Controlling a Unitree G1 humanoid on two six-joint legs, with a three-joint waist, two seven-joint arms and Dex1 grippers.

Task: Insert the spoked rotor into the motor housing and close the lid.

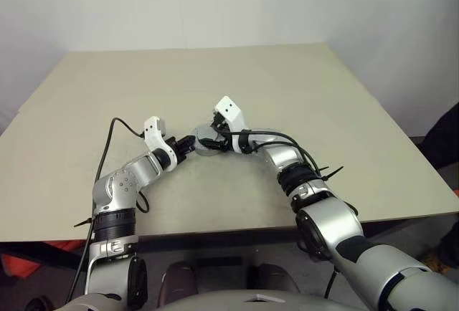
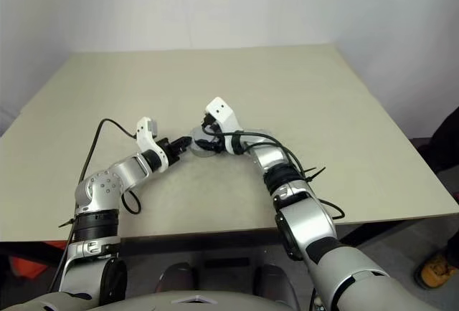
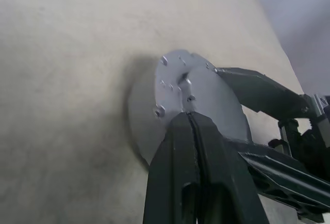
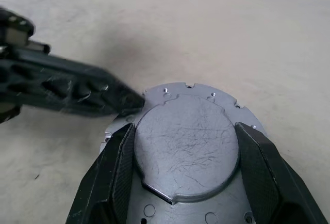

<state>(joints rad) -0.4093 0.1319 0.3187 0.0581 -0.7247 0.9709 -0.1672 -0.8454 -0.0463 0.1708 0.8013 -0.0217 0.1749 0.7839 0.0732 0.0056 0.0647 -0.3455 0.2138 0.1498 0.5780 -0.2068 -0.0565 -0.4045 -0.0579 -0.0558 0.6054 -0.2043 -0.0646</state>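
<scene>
Black fingers come first: the right gripper [image 4: 185, 131] stands wide, one finger on each side of a round grey metal part, and both pads look to be pressed against the raised plate at its middle. I take that part for the motor housing [image 4: 188, 152], seen from its closed flat face; whether a lid is already seated on it I cannot tell. The left gripper [image 3: 190, 123] comes in from the opposite side with its two fingers pinched tight together and nothing between them, their joined tip touching the part close to its notched rim.

Between the two grippers the housing sits near the middle of the table [image 1: 287, 82], towards the robot's edge. From the left wrist it appears tipped up on the right gripper's hold, with a shadow beneath it, not lying flat. Its face is scratched bare metal with small holes and screw heads around the border.

By the look of it, it is rigid and fairly heavy for its bulk, and smooth enough to slide in a loose grip. The grip across the raised centre plate looks sound, since the step gives the pads an edge to bear on. The thin notched rim would be a poorer place to hold it, because it offers little surface.

Beyond the grippers the pale tabletop runs back to a white wall.
</scene>
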